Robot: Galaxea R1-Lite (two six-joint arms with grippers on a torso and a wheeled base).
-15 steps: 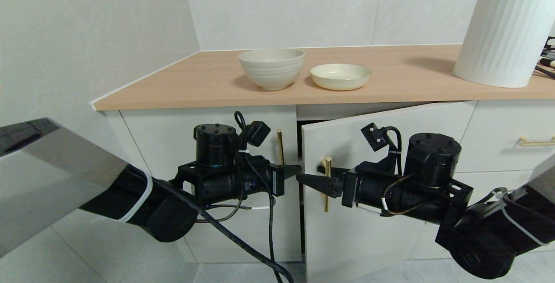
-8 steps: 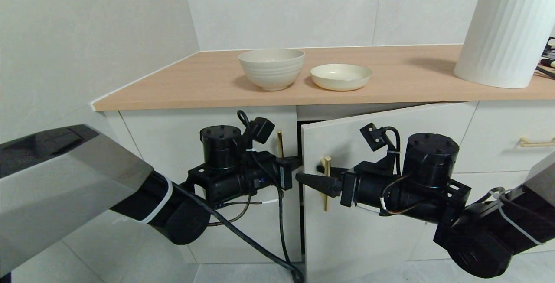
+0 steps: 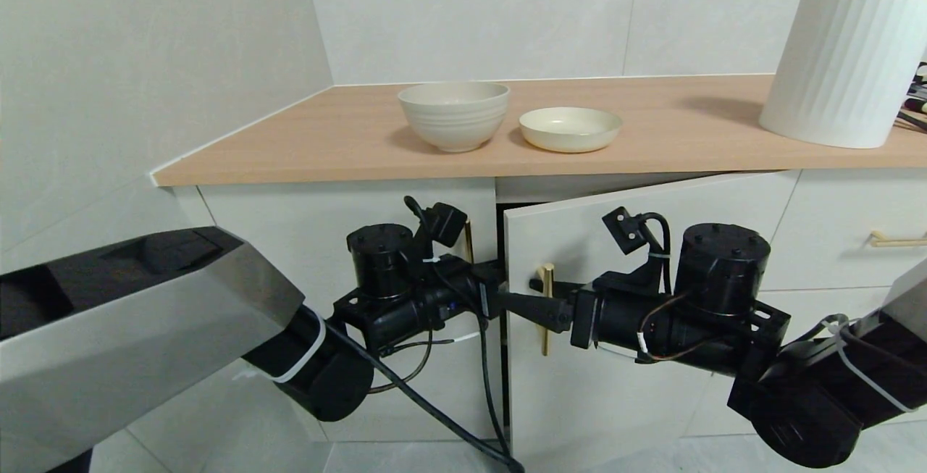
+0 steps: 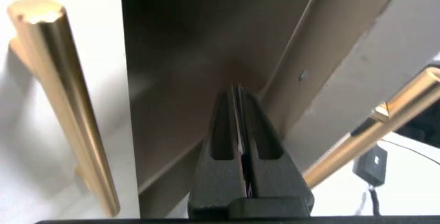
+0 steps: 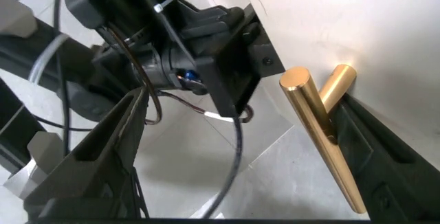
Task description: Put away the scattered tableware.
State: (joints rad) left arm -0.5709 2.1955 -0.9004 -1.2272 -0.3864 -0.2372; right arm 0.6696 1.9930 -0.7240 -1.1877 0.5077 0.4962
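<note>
- Left claw (image 4: 237, 97) is sitting almost closed with nothing in it, tips pointing into the dark gap between the two cabinet doors.
- Right claw (image 3: 518, 292) is gaping wide, fingers straddling the gold handle (image 5: 323, 138) of the right door (image 3: 615, 227). The handle is lying close to one finger, not clamped.
- The right door is standing ajar and the left door (image 3: 304, 241) is sitting flush.
- The bowl (image 3: 453, 114) and the shallow dish (image 3: 570, 128) are sitting side by side, just apart, on the worktop (image 3: 326, 140) above the doors.
- A white ribbed container (image 3: 840, 60) is standing on the worktop, well apart to the right.
</note>
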